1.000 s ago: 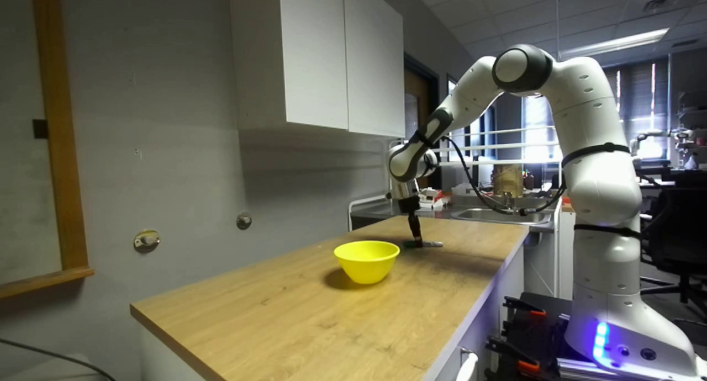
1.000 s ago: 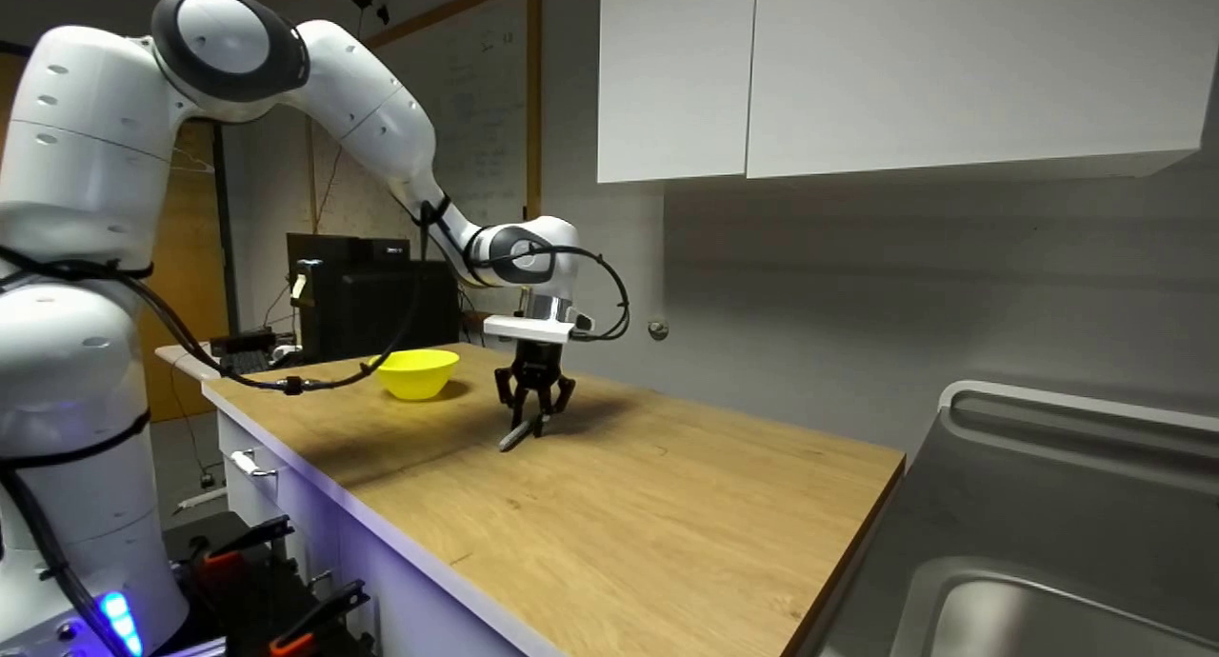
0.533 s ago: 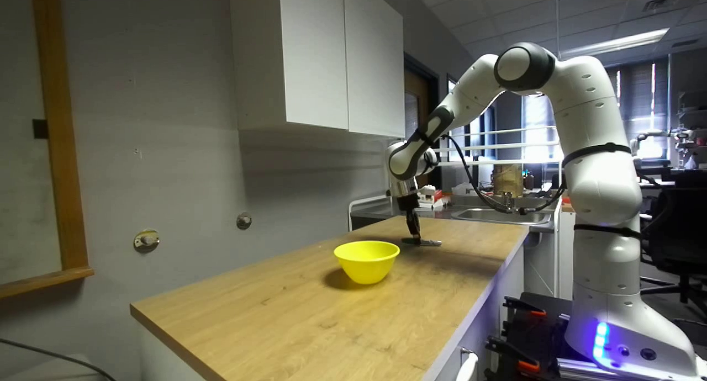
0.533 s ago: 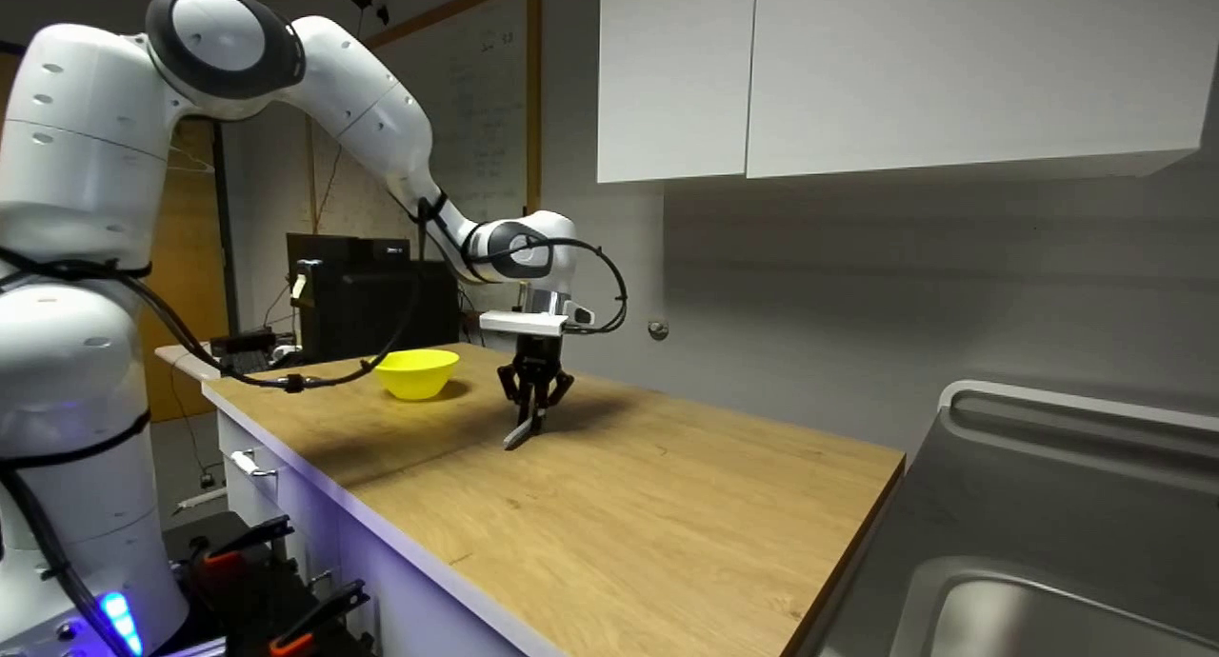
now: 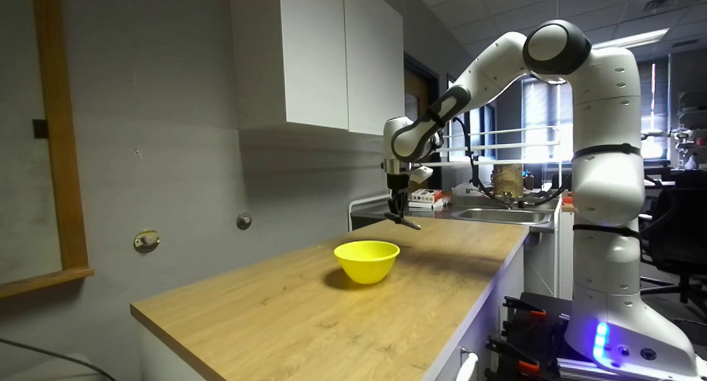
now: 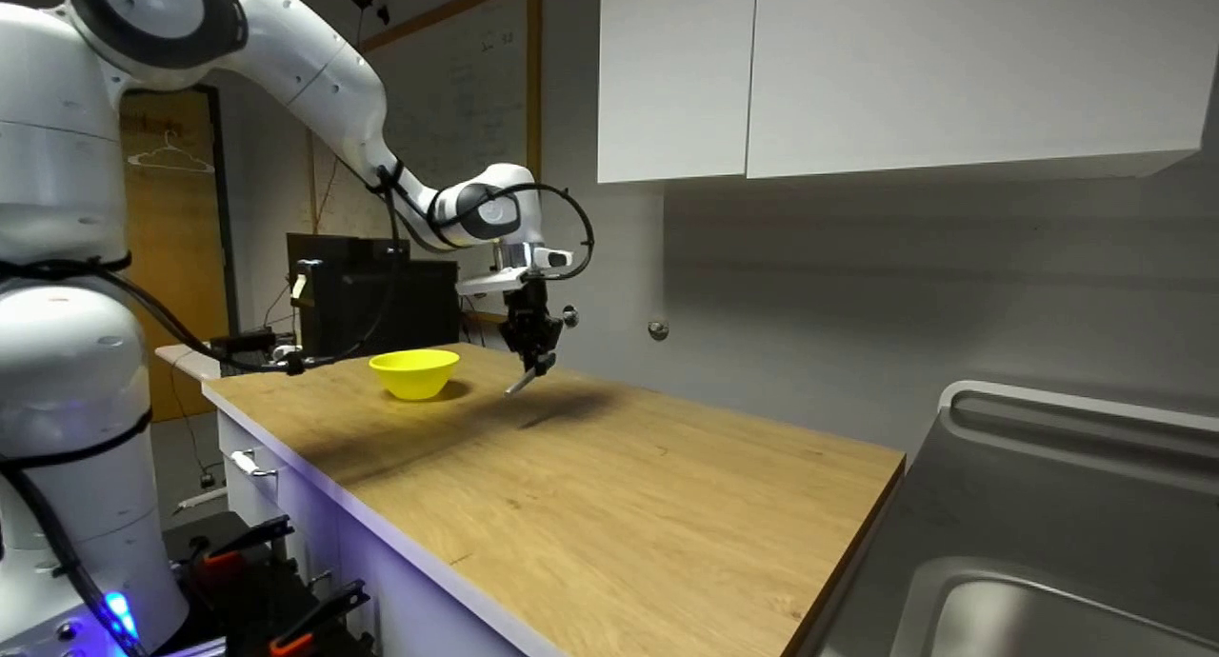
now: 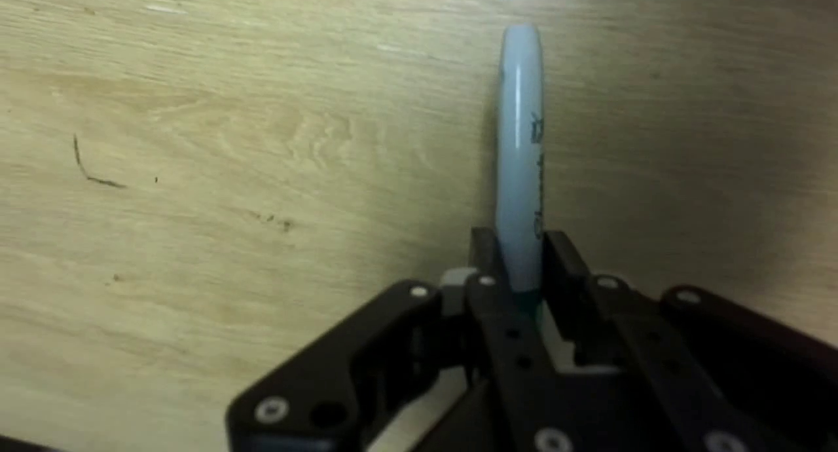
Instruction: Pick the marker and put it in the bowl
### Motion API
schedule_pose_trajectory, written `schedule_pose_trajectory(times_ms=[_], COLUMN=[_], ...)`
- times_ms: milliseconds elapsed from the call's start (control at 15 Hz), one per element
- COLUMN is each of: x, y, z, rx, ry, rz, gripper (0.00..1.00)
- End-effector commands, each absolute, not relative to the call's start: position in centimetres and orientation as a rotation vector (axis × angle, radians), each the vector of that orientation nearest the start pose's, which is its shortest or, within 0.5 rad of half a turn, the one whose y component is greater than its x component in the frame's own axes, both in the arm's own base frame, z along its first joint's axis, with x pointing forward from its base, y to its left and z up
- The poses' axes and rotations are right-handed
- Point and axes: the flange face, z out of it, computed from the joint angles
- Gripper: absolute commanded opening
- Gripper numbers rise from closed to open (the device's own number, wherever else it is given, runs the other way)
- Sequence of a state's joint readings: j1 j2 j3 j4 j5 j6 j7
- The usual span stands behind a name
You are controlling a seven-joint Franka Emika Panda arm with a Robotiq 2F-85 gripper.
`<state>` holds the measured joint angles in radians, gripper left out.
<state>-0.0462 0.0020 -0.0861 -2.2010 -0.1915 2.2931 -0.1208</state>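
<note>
The marker has a pale grey-white body (image 7: 520, 150) and a dark green end partly hidden between the fingers in the wrist view. My gripper (image 7: 520, 245) is shut on it near that green end, one finger on each side. In both exterior views the gripper (image 5: 400, 217) holds the marker (image 5: 411, 224) above the wooden counter, slightly tilted, its pale end lower. The marker (image 6: 520, 382) hangs apart from its shadow. The yellow bowl (image 5: 367, 266) stands upright on the counter. In an exterior view the gripper (image 6: 539, 362) is to the right of the bowl (image 6: 414, 381). The bowl is outside the wrist view.
The counter (image 5: 309, 320) runs along a grey wall with a knob fitting (image 5: 243, 221). A white wall cabinet (image 5: 342, 66) hangs above. A metal sink (image 6: 1038, 609) adjoins the counter's end. A black cable (image 6: 343, 352) hangs from the arm.
The gripper's fingers, spread around the marker on the counter a second ago, have closed on it. Gripper and marker have risen off the counter and shifted left in one exterior view. The bowl has not moved.
</note>
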Motion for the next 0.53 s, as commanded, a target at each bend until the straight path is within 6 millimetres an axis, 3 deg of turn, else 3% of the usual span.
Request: schedule_pose_trajectory(times_ms=[0,267,467], x=[51.0,49.2,47.6], y=[-5.5,-3.9,-2.3], z=[41.5,42.7,42.6], rx=[-3.308,-3.261,-3.223], ry=[-0.027,0.146,0.231], rz=[-0.407,-0.725,-0.837], gripper=[0.1,0.1,0.1])
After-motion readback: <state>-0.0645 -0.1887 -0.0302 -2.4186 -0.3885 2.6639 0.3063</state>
